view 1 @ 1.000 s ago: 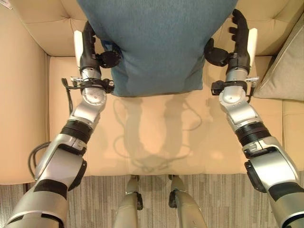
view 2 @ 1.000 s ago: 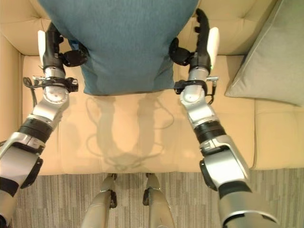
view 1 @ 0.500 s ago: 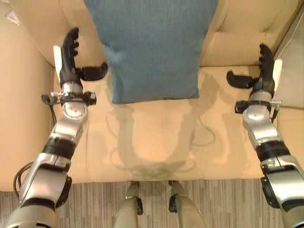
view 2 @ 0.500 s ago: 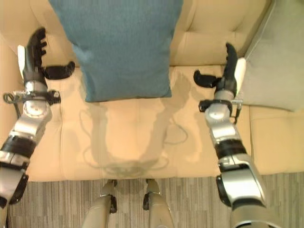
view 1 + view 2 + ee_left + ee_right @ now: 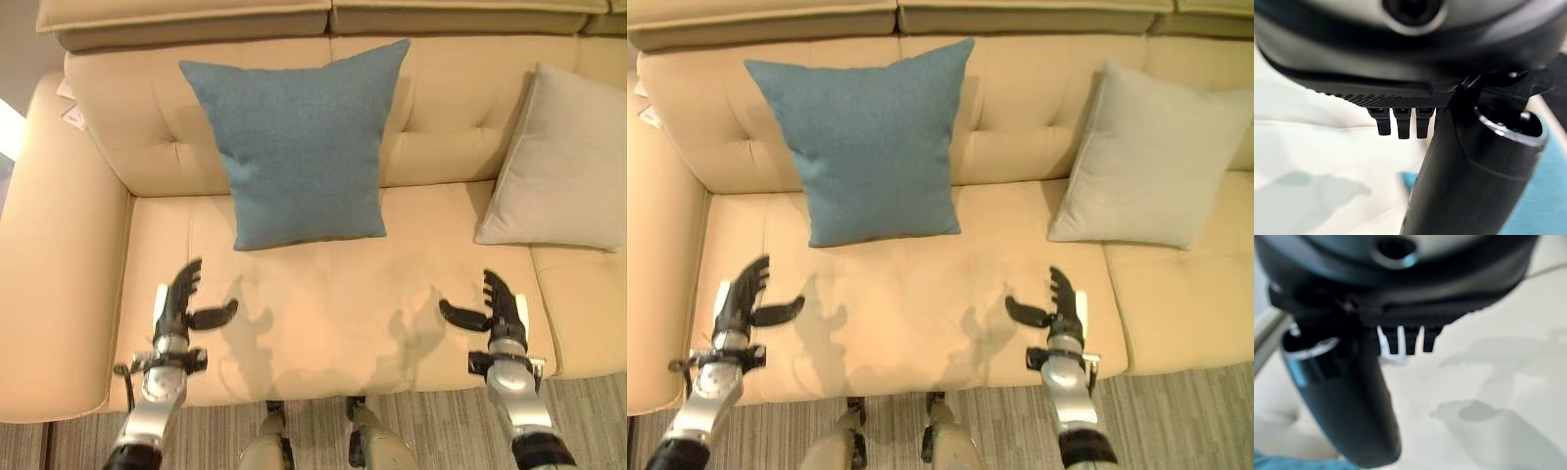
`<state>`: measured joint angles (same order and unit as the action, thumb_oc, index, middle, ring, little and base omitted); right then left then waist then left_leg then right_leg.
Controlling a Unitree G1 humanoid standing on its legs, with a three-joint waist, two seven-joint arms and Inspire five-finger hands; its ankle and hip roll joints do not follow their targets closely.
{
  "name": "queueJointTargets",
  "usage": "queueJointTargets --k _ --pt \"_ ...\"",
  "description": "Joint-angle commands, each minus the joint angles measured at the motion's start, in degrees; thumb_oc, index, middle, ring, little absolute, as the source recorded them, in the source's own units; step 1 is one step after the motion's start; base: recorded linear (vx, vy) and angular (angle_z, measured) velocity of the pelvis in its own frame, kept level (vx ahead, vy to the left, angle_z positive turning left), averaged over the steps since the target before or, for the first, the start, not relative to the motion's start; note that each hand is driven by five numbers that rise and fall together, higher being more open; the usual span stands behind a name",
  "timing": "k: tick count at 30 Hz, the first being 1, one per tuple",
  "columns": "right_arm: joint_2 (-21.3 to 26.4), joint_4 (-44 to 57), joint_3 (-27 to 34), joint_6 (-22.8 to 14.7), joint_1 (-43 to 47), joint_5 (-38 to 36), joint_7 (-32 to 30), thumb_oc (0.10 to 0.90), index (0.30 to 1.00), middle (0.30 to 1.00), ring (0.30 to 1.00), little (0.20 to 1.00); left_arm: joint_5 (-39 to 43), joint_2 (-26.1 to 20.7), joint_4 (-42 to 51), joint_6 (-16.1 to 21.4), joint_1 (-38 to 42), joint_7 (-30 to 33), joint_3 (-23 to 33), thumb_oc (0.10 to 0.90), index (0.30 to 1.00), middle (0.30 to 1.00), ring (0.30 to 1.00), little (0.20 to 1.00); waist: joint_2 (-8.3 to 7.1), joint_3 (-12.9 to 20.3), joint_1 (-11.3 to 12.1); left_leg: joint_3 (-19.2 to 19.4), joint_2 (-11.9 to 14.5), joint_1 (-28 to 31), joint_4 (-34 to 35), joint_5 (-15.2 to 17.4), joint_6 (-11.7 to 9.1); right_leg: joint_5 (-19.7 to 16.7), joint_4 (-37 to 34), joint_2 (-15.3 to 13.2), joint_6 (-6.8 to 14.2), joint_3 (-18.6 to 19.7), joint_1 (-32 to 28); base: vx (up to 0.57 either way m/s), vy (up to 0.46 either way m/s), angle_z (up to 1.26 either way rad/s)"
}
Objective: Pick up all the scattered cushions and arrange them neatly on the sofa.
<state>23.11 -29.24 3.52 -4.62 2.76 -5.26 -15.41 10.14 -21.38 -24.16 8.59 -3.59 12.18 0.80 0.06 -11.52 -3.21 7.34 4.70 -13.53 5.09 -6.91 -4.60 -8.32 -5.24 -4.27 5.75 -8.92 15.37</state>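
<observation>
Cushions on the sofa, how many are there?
2. The blue cushion leans upright against the sofa backrest, left of the middle. The grey cushion leans against the backrest further right. More may lie out of view.

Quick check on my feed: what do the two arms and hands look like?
Both arms are silver-grey with black bands near the wrists. The left hand and right hand are dark, with separate fingers and a thumb; a white strip runs along each hand's outer edge.

Head cams are looking down at the sofa (image 5: pixel 323 294), wrist cams are riding super close.

Both eye views are sharing the same seat and blue cushion (image 5: pixel 867 137), just shifted sideways. Each wrist cam is peering along its own hand at the seat from very near.
</observation>
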Motion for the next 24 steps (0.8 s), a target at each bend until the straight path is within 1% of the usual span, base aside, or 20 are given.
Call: queueJointTargets --k 1,2,4,5,6,10,11,12,14,15,16,17,19,20,21,24 --pt "2.4 0.1 0.8 -3.0 -0.7 2.8 1.6 0.800 0.900 0.900 0.900 0.900 1.8 -1.8 -2.1 2.5 0.0 -0.8 3.0 0.800 0.900 0.900 0.900 0.900 -1.80 7.8 0.1 0.0 -2.3 1.9 -0.1 5.2 0.6 4.3 0.2 -0.9 3.0 -0.8 -2.3 0.04 0.023 -0.02" --pt "2.4 -1.8 0.1 -2.0 -2.8 4.5 2.9 0.800 0.900 0.900 0.900 0.900 2.3 -0.3 -5.3 1.6 -2.6 -1.7 3.7 0.800 0.900 0.900 0.900 0.900 -1.77 7.9 0.2 0.3 -2.1 3.7 -0.1 5.7 0.7 4.8 0.2 -0.8 3.1 -1.0 -4.1 0.00 0.000 0.00" --pt "2.3 -4.4 -1.5 -1.7 -3.9 6.1 4.1 0.800 0.900 0.900 0.900 0.900 2.6 0.9 -9.7 0.9 -3.8 -2.4 3.4 0.800 0.900 0.900 0.900 0.900 -1.78 8.3 0.1 0.6 -2.2 4.8 -0.1 5.5 0.7 4.8 0.2 -0.8 3.0 -1.0 -5.2 -0.02 0.016 -0.03" --pt "2.4 -4.5 -1.5 -1.7 -3.9 6.1 4.1 0.800 0.900 0.900 0.900 0.900 2.6 0.9 -9.9 1.0 -3.7 -2.4 3.3 0.800 0.900 0.900 0.900 0.900 -1.77 8.1 0.1 0.6 -2.1 4.9 -0.1 5.6 0.7 4.9 0.2 -0.8 3.0 -1.0 -5.3 0.00 0.000 0.00" --pt "2.3 -5.5 -2.2 -1.5 -4.3 7.3 4.3 0.800 0.900 0.900 0.900 0.900 2.4 1.4 -12.1 0.5 -4.3 -2.8 3.1 0.800 0.900 0.900 0.900 0.900 -1.77 8.4 0.1 0.6 -2.2 5.5 -0.1 5.6 0.8 5.0 0.2 -0.7 2.9 -1.0 -5.9 0.00 0.000 0.00" --pt "1.3 -11.2 -5.4 -1.3 -5.0 10.0 4.6 0.800 0.900 0.900 0.900 0.900 -1.4 2.9 -25.2 -0.9 -3.8 -3.3 0.7 0.800 0.900 0.900 0.900 0.900 -1.80 8.8 0.0 1.1 -2.2 8.0 -0.1 6.0 0.8 5.4 0.2 -0.6 2.8 -0.9 -8.5 -0.01 0.009 -0.06" --pt "1.3 -11.3 -5.4 -1.3 -5.0 10.0 4.6 0.800 0.900 0.900 0.900 0.900 -1.4 2.9 -25.4 -0.7 -3.7 -3.3 0.7 0.800 0.900 0.900 0.900 0.900 -1.81 8.6 0.1 1.1 -2.2 8.2 -0.1 6.0 0.8 5.4 0.2 -0.6 2.8 -0.8 -8.6 -0.01 0.009 -0.16" --pt "0.7 -13.9 -6.9 -1.3 -5.3 11.6 4.7 0.800 0.900 0.900 0.900 0.900 -3.2 3.7 -30.5 -1.1 -3.4 -3.7 -0.5 0.800 0.900 0.900 0.900 0.900 -1.86 8.9 -0.1 1.2 -2.2 9.4 -0.1 6.3 0.8 5.7 0.2 -0.4 2.6 -1.0 -9.9 -0.02 0.003 -0.11" --pt "0.0 -17.6 -8.3 -1.1 -5.9 12.6 4.5 0.800 0.900 0.900 0.900 0.900 -5.4 4.5 -36.3 -1.8 -3.0 -3.5 -1.5 0.800 0.900 0.900 0.900 0.900 -2.05 9.5 -0.2 1.3 -2.2 10.8 -0.1 6.6 0.7 6.1 0.2 -0.2 2.5 -0.8 -11.3 -0.01 0.001 -0.03" --pt "0.0 -17.6 -8.3 -1.1 -5.9 12.6 4.5 0.800 0.900 0.900 0.900 0.900 -5.4 4.5 -36.3 -1.8 -3.0 -3.5 -1.5 0.800 0.900 0.900 0.900 0.900 -2.06 9.4 -0.2 1.3 -2.2 10.9 -0.1 6.6 0.7 6.1 0.2 -0.2 2.5 -0.8 -11.4 0.00 0.000 0.00" --pt "-0.6 -21.7 -9.2 -0.7 -5.8 13.1 4.5 0.800 0.900 0.900 0.900 0.900 -6.4 4.9 -38.7 -2.1 -2.8 -3.5 -2.1 0.800 0.900 0.900 0.900 0.900 -2.18 9.7 -0.1 1.3 -2.1 11.7 -0.1 6.8 0.7 6.4 0.2 -0.1 2.4 -0.8 -12.2 0.00 0.000 0.00" --pt "-0.9 -23.5 -9.7 -0.7 -5.8 13.3 4.5 0.800 0.900 0.900 0.900 0.900 -6.7 5.0 -39.7 -2.2 -2.8 -3.3 -2.3 0.800 0.900 0.900 0.900 0.900 -2.23 9.8 0.0 1.4 -2.1 12.0 -0.1 6.8 0.7 6.5 0.2 0.0 2.4 -0.8 -12.6 0.00 0.000 0.00" --pt "-1.2 -25.0 -10.0 -0.5 -5.8 13.5 4.5 0.800 0.900 0.900 0.900 0.900 -6.9 5.1 -40.6 -2.4 -2.6 -3.3 -2.3 0.800 0.900 0.900 0.900 0.900 -2.30 9.7 0.0 1.4 -1.9 12.3 -0.1 6.9 0.6 6.7 0.2 0.0 2.3 -1.0 -12.9 -0.01 -0.016 0.01" --pt "-1.9 -29.2 -10.6 0.1 -5.4 13.6 4.6 0.800 0.900 0.900 0.900 0.900 -7.1 5.4 -42.4 -2.7 -2.3 -3.4 -2.4 0.800 0.900 0.900 0.900 0.900 -2.33 9.9 0.0 1.7 -1.7 12.6 -0.1 6.9 0.5 6.8 0.2 0.0 2.3 -1.2 -13.4 0.00 0.000 0.00" --pt "-2.0 -29.3 -10.6 0.1 -5.3 13.6 4.5 0.800 0.900 0.900 0.900 0.900 -7.1 5.4 -42.5 -2.7 -2.3 -3.4 -2.4 0.800 0.900 0.900 0.900 0.900 -2.34 9.8 0.0 1.7 -1.7 12.7 -0.1 6.9 0.5 6.8 0.2 0.1 2.3 -1.2 -13.4 -0.01 -0.039 0.01" --pt "-2.9 -34.0 -11.2 0.9 -4.8 13.4 4.5 0.800 0.900 0.900 0.900 0.900 -8.1 5.3 -44.6 -3.1 -1.7 -3.3 -2.7 0.800 0.900 0.900 0.900 0.900 -2.48 10.0 0.2 1.8 -1.4 13.2 -0.1 6.9 0.2 7.0 0.2 0.2 2.2 -1.5 -13.9 -0.02 -0.044 0.00"
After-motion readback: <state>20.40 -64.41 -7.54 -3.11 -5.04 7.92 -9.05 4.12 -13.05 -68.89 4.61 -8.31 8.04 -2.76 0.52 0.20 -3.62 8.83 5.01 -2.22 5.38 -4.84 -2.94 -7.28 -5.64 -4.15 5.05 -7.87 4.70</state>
